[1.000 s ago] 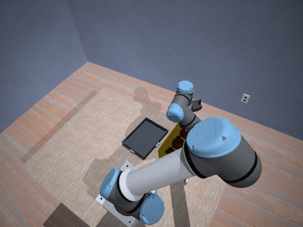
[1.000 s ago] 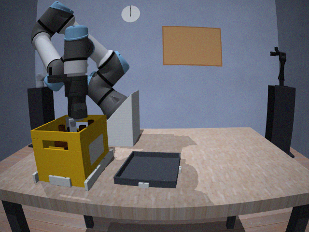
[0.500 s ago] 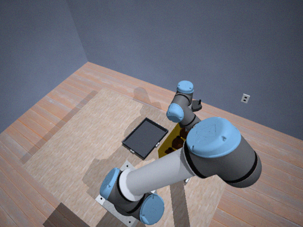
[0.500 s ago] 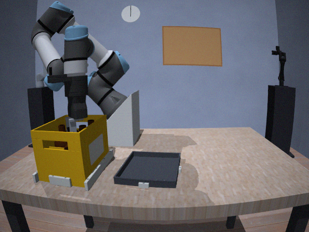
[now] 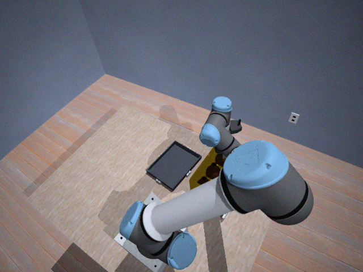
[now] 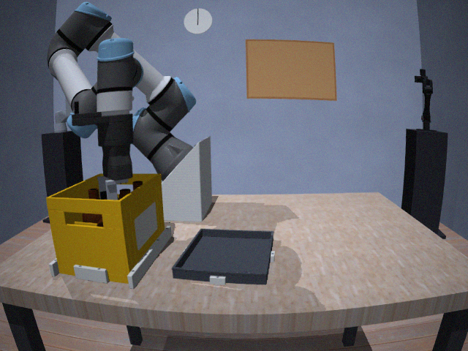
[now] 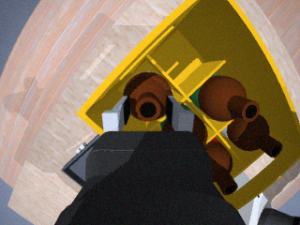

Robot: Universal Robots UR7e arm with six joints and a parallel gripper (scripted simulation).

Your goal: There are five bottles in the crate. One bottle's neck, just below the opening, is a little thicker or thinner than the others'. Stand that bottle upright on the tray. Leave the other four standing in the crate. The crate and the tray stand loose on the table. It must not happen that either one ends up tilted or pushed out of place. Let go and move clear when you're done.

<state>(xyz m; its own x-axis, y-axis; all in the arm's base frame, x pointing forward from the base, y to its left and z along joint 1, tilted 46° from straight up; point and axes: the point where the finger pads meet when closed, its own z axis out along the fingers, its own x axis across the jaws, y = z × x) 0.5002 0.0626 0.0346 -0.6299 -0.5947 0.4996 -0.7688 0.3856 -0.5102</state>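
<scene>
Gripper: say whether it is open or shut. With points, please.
Open. In the wrist view, its fingers stand wide, with gaps either side of the bottle neck (image 7: 148, 109) between them.

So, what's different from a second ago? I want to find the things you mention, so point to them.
The gripper's fingers have spread apart, and the small black arm (image 6: 427, 91) on the right-hand stand seems to have shifted, its head slightly rightward in the exterior picture. Nothing was visibly gripped or released. The rest of the big arm, the crate (image 5: 195, 175) (image 6: 91, 249) (image 7: 248, 33) and the tray (image 5: 158, 178) (image 6: 241, 277) (image 7: 70, 170) look unchanged.
</scene>
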